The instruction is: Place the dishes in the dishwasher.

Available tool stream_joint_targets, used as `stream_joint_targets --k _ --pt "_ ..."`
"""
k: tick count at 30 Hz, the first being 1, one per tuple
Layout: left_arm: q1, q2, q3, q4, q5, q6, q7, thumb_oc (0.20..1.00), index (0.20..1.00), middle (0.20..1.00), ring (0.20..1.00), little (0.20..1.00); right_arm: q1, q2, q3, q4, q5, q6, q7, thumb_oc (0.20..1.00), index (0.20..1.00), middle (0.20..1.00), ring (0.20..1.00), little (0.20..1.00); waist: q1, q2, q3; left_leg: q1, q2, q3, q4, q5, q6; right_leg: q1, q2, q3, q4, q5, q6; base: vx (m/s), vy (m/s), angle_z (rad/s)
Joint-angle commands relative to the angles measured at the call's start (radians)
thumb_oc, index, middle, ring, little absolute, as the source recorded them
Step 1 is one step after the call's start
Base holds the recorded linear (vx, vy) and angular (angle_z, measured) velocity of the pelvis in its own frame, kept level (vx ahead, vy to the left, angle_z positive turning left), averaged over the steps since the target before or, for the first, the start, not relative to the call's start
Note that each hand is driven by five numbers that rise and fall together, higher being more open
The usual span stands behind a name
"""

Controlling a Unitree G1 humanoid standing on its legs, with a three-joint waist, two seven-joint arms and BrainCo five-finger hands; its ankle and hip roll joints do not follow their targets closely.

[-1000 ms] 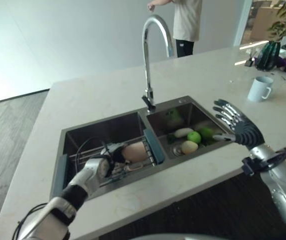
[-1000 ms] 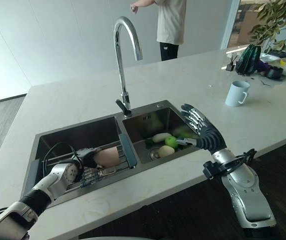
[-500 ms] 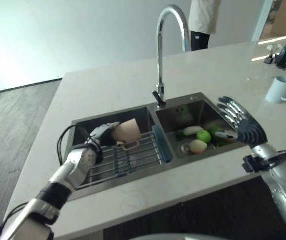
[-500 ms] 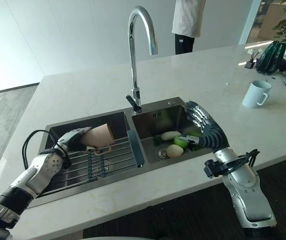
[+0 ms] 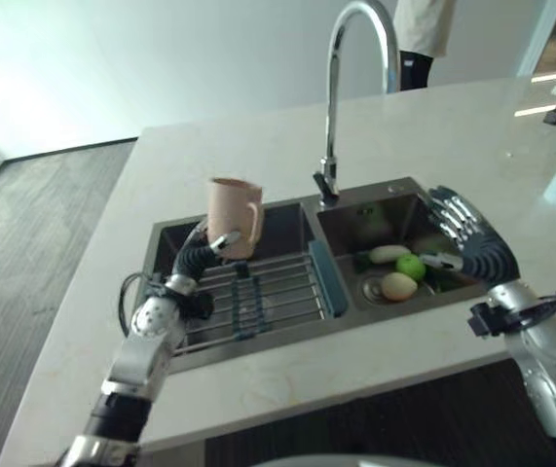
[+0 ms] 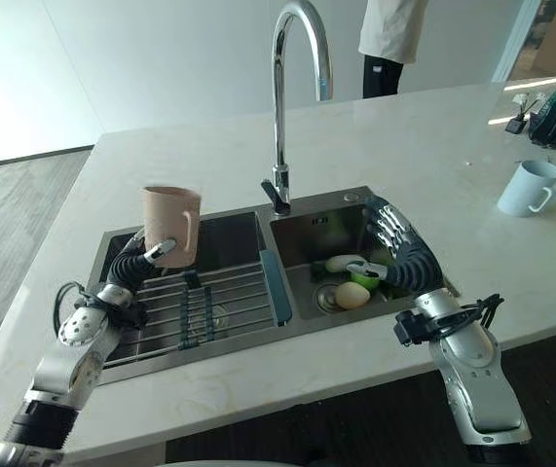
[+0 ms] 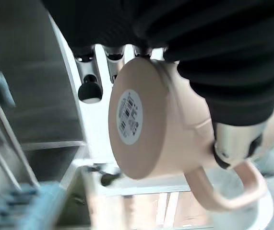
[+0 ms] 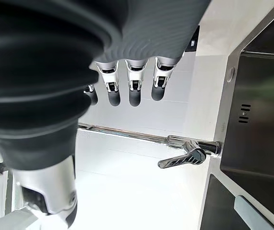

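My left hand (image 5: pixel 198 257) is shut on a beige mug (image 5: pixel 236 216) and holds it upright in the air over the left basin of the steel sink (image 6: pixel 229 233). In the left wrist view the mug's base (image 7: pixel 137 119) with a round sticker faces the camera, and my thumb (image 7: pixel 235 142) lies against the mug's side. My right hand (image 5: pixel 469 245) hovers open over the front right corner of the right basin, its fingers (image 8: pixel 134 87) straight and holding nothing.
A wire rack (image 6: pixel 200 306) lies across the left basin. The right basin holds a green apple (image 5: pixel 411 266) and pale vegetables (image 5: pixel 398 286). A tall faucet (image 6: pixel 282 97) rises behind the sink. A light blue mug (image 6: pixel 529 187) stands on the counter at right. A person (image 6: pixel 394 39) stands beyond.
My left hand has lifted the beige mug off the rack and turned it upright above the basin. The camera has shifted. My right hand has stayed in place.
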Motion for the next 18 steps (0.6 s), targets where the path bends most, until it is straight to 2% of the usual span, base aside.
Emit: stream_joint_targets --k 1,2,3,6,12,14,15,17,18 --pt "-0.063 -0.004 0.003 -0.034 -0.384 0.054 -0.076 0.200 0.200 0.200 0.200 0.200 -0.042 0.032 -0.019 -0.022 -0.014 -0.088 -0.021 1.000 1.000 1.000 1.000 1.000 0.010 -0.020 -0.040 0.010 0.015 -0.086 0.006 0.022 -0.028 0.057 0.003 0.006 0.010 -0.015 0.035 -0.05 -0.121 0.17" --pt "-0.058 -0.009 0.003 -0.043 -0.401 0.058 -0.079 0.200 0.200 0.200 0.200 0.200 -0.041 0.034 -0.019 -0.023 -0.014 -0.090 -0.019 1.000 1.000 1.000 1.000 1.000 0.012 -0.020 -0.041 0.010 0.015 -0.088 0.006 0.022 -0.028 0.057 0.004 0.005 0.009 -0.016 0.033 -0.07 -0.184 0.20" --pt "-0.038 -0.031 0.002 -0.072 -0.506 0.067 -0.091 0.200 0.200 0.200 0.200 0.200 -0.038 0.032 -0.020 -0.028 -0.006 -0.096 -0.016 1.000 1.000 1.000 1.000 1.000 0.018 -0.023 -0.039 0.009 0.021 -0.094 0.006 0.025 -0.031 0.061 0.010 0.001 0.006 -0.019 0.027 -0.06 -0.161 0.14" --pt "-0.011 -0.055 0.011 -0.095 -0.598 0.070 -0.119 0.200 0.200 0.200 0.200 0.200 -0.028 0.037 -0.023 -0.036 0.000 -0.104 -0.010 1.000 1.000 1.000 1.000 1.000 0.026 -0.026 -0.037 0.009 0.032 -0.097 0.006 0.030 -0.037 0.061 0.017 -0.003 0.006 -0.023 0.019 -0.06 -0.155 0.09" --pt "0.059 -0.090 0.018 -0.176 -0.693 0.054 -0.186 0.200 0.200 0.200 0.200 0.200 0.005 0.036 -0.045 -0.070 0.018 -0.105 0.010 1.000 1.000 1.000 1.000 1.000 0.045 -0.032 -0.009 -0.010 0.067 -0.091 0.006 0.068 -0.063 0.059 0.032 -0.024 0.006 -0.028 0.003 -0.11 -0.155 0.21" --pt "0.054 -0.090 0.013 -0.207 -0.753 0.054 -0.257 0.200 0.200 0.200 0.200 0.200 -0.011 0.014 -0.054 -0.056 0.005 -0.122 -0.018 1.000 1.000 1.000 1.000 1.000 0.052 -0.037 0.017 -0.032 0.072 -0.068 0.009 0.091 -0.080 0.054 0.030 -0.051 0.006 -0.033 -0.002 -0.32 -0.036 0.66" --pt "0.056 -0.091 0.009 -0.216 -0.763 0.054 -0.269 0.200 0.200 0.200 0.200 0.200 -0.019 0.008 -0.058 -0.054 0.007 -0.127 -0.021 1.000 1.000 1.000 1.000 1.000 0.047 -0.042 0.022 -0.027 0.083 -0.035 0.054 0.100 -0.087 0.051 0.027 -0.058 0.006 -0.029 -0.010 -0.27 0.033 0.76" --pt "0.051 -0.099 0.001 -0.236 -0.763 0.060 -0.279 0.200 0.200 0.200 0.200 0.200 -0.024 -0.014 -0.079 -0.056 0.025 -0.144 -0.031 1.000 1.000 1.000 1.000 1.000 0.033 -0.069 0.034 -0.057 0.141 0.027 0.268 0.141 -0.114 0.039 0.009 -0.092 0.006 -0.004 -0.034 -0.32 0.054 0.50" --pt "0.044 -0.102 -0.005 -0.237 -0.764 0.061 -0.281 0.200 0.200 0.200 0.200 0.200 -0.020 -0.021 -0.087 -0.056 0.025 -0.152 -0.037 1.000 1.000 1.000 1.000 1.000 0.024 -0.077 0.037 -0.054 0.167 0.043 0.330 0.149 -0.120 0.032 0.002 -0.106 0.006 0.008 -0.041 -0.34 0.163 0.65"
